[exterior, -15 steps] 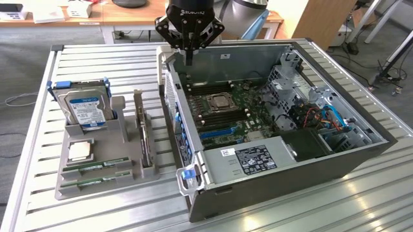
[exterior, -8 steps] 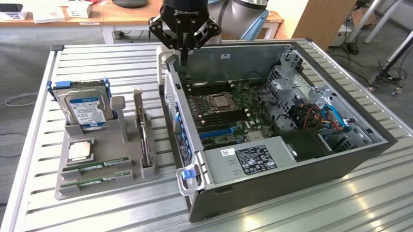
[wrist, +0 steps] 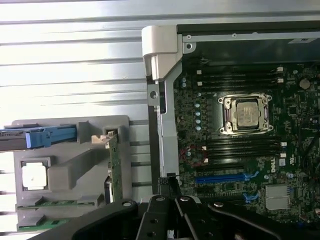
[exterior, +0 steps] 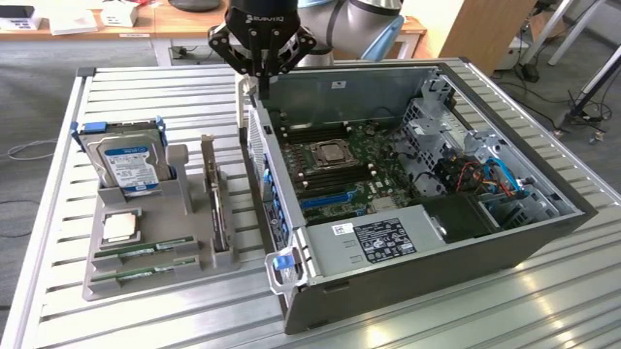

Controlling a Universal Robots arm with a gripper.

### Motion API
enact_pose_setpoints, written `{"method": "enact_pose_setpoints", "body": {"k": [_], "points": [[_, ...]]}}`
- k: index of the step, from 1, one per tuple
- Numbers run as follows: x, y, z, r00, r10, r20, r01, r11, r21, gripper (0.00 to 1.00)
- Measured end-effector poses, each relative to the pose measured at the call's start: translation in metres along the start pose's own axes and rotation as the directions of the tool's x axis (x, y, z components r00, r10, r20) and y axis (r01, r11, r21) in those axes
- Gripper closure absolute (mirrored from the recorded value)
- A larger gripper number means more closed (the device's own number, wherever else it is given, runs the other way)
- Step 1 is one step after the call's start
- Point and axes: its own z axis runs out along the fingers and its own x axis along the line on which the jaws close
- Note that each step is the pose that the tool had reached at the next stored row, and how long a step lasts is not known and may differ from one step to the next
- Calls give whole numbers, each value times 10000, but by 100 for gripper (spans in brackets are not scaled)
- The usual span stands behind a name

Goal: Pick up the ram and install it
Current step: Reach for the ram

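Above the case wall: the gripper (exterior: pixel 261 86) (wrist: pixel 168 186) hangs fingers-down over the rim of the open computer case (exterior: pixel 456 280) (wrist: pixel 167 125), close to the case's white corner piece (exterior: pixel 240 102) (wrist: pixel 160 45).
Fingers: pressed together with nothing between them.
Contact: I cannot tell whether the tips touch the rim.
Motherboard (exterior: pixel 383 190) (wrist: pixel 295 130): lies flat inside the case, just beyond the gripper on the side away from the tray.
Memory slots (exterior: pixel 310 134) (wrist: pixel 240 75): long black rows on the motherboard, the part of it nearest the gripper, flanking the processor socket (exterior: pixel 333 154) (wrist: pixel 246 114).
Blue slot (exterior: pixel 325 200) (wrist: pixel 220 177): on the board, farther from the gripper than the socket in the exterior view.
Power supply (exterior: pixel 383 236): a grey box with a black label, at the case end far from the gripper.
Tray (exterior: pixel 189 273) (wrist: pixel 70 165): a grey holder outside the case, on the other side of the wall from the motherboard, apart from the gripper.
Expansion card (exterior: pixel 215 211) (wrist: pixel 114 165): stands on edge in the tray, on the side closest to the case wall.
Hard drive (exterior: pixel 126 163) (wrist: pixel 40 137): upright in the tray in a blue frame, beyond the card from the gripper.
Processor chip (exterior: pixel 121 227) (wrist: pixel 34 176): a square silver chip lying flat in the tray.
Nearer ram stick (exterior: pixel 145 251) (wrist: pixel 55 202): thin and green, on edge in a tray slot next to the processor chip, well apart from the gripper.
Farther ram stick (exterior: pixel 145 275) (wrist: pixel 45 222): in the next slot, parallel to the first, at the tray end farthest from the gripper.
Table (exterior: pixel 145 94) (wrist: pixel 75 50): slatted metal, under the case and tray.
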Motion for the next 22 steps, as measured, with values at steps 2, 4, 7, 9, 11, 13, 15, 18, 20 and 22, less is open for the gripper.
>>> {"method": "enact_pose_setpoints", "body": {"k": [2,4,7,9,11,13,15,18,20,22], "points": [[49,-4,-2,10000,-1,-1,1,10000,0,89],[95,-7,-2,10000,-1,0,1,10000,0,89],[161,-12,-4,10000,0,0,0,10000,-1,89],[206,-15,-5,10000,0,0,0,10000,0,89],[250,-19,-7,10000,-1,0,1,10000,0,89],[294,-22,-8,10000,-1,0,1,10000,0,89],[348,-26,-9,10000,0,0,0,10000,0,89],[425,-32,-11,10000,0,0,0,10000,0,89],[477,-36,-12,10000,-1,0,1,10000,0,89],[532,-40,-13,10000,-2,0,2,10000,0,89]]}}
